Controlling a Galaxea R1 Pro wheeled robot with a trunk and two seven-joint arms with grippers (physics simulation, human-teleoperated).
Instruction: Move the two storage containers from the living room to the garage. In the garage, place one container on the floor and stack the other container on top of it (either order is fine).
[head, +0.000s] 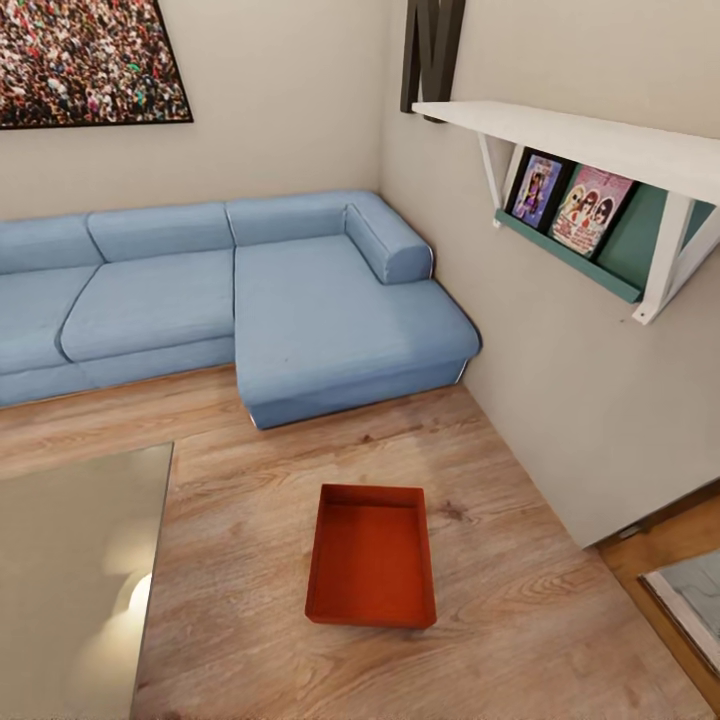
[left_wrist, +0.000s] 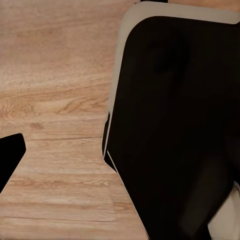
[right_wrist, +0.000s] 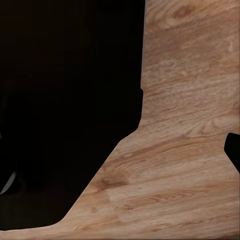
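One red-orange storage container (head: 371, 560) lies open-topped and empty on the light wood planks of the living room, in front of the blue corner sofa (head: 250, 290). It shows low and centre in the head view. In the left wrist view a dark fingertip (left_wrist: 10, 157) of my left gripper juts in at the frame's edge over the planks, beside my own dark body (left_wrist: 175, 130). In the right wrist view a dark fingertip (right_wrist: 234, 150) shows the same way, over wood. Neither arm is near the container. The garage is out of view.
A glass-topped low table (head: 70, 580) stands left of the container. A pale wall (head: 560, 400) with a white shelf (head: 600, 150) of pictures runs along the right, ending at an opening (head: 680, 590) at the lower right.
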